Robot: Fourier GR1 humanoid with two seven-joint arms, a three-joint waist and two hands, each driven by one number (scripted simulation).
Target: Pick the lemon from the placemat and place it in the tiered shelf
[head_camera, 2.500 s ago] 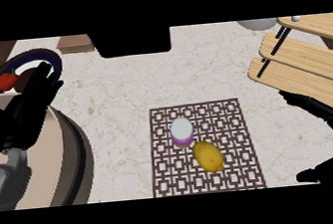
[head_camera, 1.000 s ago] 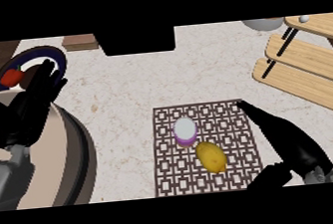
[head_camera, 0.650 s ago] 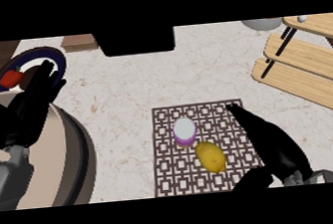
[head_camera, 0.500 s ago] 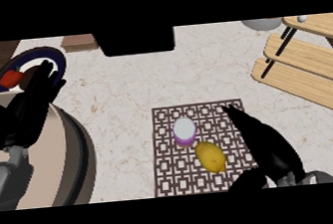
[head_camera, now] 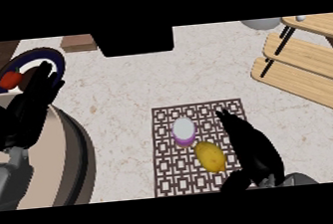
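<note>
1. Lying on the speckled worktop (head_camera: 123,88): one brown lattice placemat (head_camera: 167,176).
2. Resting on that placemat: one yellow lemon (head_camera: 211,156), and one white-topped, purple-sided round item (head_camera: 184,132) touching its upper end.
3. Standing at the upper right: one wooden tiered shelf (head_camera: 306,69), well apart from the lemon.
4. Hovering just beside the lemon's right side: one right robot hand (head_camera: 250,146), fingers extended, gripping nothing.
5. Resting at the left edge: one left robot hand (head_camera: 32,108), fingers up and relaxed, beside one dark-rimmed plate (head_camera: 56,58).
</note>
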